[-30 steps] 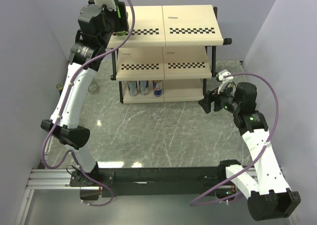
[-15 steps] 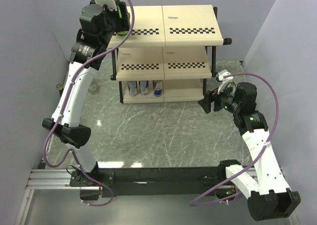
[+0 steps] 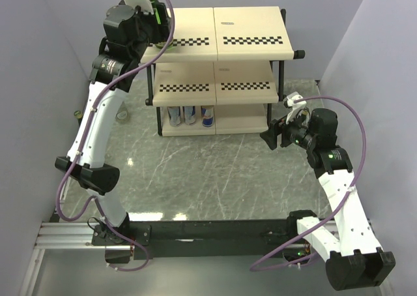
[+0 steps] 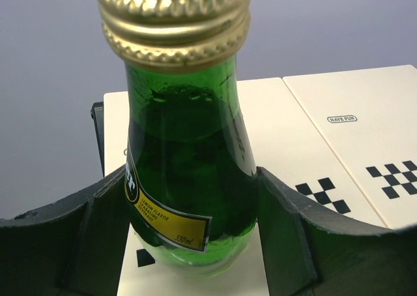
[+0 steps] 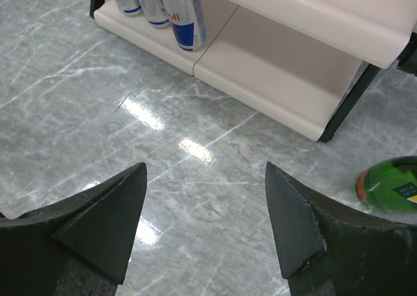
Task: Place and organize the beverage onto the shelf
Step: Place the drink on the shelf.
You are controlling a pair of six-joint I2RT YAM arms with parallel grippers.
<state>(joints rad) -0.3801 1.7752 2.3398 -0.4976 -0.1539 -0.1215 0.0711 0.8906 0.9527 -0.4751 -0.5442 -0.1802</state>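
My left gripper [image 3: 158,34] is at the left end of the shelf's top board [image 3: 251,23]. In the left wrist view it [image 4: 192,201] is shut on a green glass bottle [image 4: 189,139] with a gold cap and a yellow label. The bottle is upright, its base at or just above the cream board [image 4: 293,133]. My right gripper [image 3: 270,137] hangs open and empty over the marble table, by the shelf's right front. Several blue-and-silver cans [image 3: 189,115] stand on the bottom tier and also show in the right wrist view [image 5: 182,12]. A second green bottle [image 5: 391,182] lies on the table at the right.
The shelf [image 3: 215,87] stands at the back of the grey marble table [image 3: 215,172]. Its black frame leg [image 5: 348,107] is close to the lying bottle. Grey walls close in the left, right and back. A small object [image 3: 122,115] sits left of the shelf.
My left wrist has shifted slightly over the shelf's top left corner with the bottle still in it. The right arm has barely moved.
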